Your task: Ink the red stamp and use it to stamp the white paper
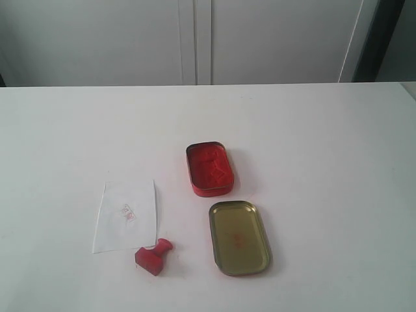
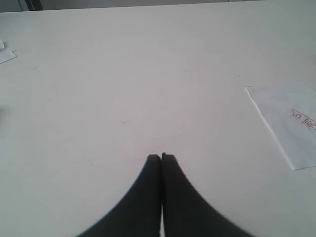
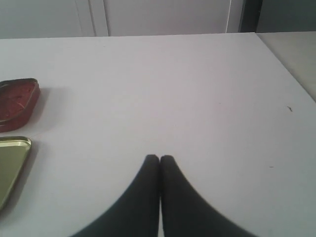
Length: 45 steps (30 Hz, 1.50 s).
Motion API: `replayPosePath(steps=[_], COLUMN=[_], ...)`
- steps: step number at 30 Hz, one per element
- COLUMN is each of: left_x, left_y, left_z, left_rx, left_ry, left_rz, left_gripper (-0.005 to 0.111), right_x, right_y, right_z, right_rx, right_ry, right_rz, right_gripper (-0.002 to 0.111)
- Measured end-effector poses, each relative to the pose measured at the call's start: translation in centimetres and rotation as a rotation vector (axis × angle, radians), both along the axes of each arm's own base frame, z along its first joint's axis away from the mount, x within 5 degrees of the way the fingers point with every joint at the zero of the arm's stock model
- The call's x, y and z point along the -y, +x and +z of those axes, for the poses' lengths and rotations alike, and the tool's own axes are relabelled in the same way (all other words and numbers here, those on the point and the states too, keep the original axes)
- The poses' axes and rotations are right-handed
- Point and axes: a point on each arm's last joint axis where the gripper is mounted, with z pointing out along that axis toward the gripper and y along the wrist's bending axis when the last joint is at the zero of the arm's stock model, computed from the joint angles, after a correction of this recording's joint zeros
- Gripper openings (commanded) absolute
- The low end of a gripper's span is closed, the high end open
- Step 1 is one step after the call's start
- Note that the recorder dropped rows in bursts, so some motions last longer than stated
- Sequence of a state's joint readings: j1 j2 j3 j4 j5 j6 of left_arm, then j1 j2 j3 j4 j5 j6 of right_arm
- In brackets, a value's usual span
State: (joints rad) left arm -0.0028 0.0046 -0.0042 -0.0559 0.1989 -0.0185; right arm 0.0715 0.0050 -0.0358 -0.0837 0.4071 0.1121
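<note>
The red stamp (image 1: pixel 154 257) lies tipped on its side just off the near right corner of the white paper (image 1: pixel 125 216), which carries a faint red imprint. That paper (image 2: pixel 289 121) also shows at the edge of the left wrist view. The red-filled ink tin (image 1: pixel 209 168) sits open mid-table, and part of it (image 3: pixel 18 103) appears in the right wrist view. My left gripper (image 2: pixel 161 156) is shut with nothing in it, over bare table. My right gripper (image 3: pixel 159 158) is likewise shut and holds nothing. Neither gripper appears in the exterior view.
The gold tin lid (image 1: pixel 239 236) lies face up, nearer than the ink tin, its edge (image 3: pixel 11 165) in the right wrist view. The white table (image 1: pixel 338 195) ends at a far edge before grey cabinet doors (image 1: pixel 195 39). A paper scrap (image 2: pixel 6 53) lies far off.
</note>
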Motion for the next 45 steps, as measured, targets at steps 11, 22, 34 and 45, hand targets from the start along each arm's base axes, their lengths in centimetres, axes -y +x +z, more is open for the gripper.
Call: replayPosePath(steps=[11, 22, 34, 45], left_x=[0.00, 0.00, 0.00, 0.00], left_y=[0.00, 0.00, 0.00, 0.00], left_z=[0.00, 0.00, 0.00, 0.00], left_rx=[0.000, 0.000, 0.000, 0.000], left_ry=[0.000, 0.000, 0.000, 0.000], left_rz=[0.000, 0.000, 0.000, 0.000], left_gripper=[0.000, 0.000, 0.000, 0.000], right_x=[0.08, 0.07, 0.08, 0.10], right_y=[0.18, 0.18, 0.18, 0.18], right_z=[-0.63, -0.62, -0.62, -0.62], right_rx=[0.014, 0.015, 0.016, 0.019], right_ry=[-0.036, -0.036, -0.053, -0.136], right_rz=[0.000, 0.001, 0.005, 0.027], right_gripper=[0.000, 0.000, 0.000, 0.000])
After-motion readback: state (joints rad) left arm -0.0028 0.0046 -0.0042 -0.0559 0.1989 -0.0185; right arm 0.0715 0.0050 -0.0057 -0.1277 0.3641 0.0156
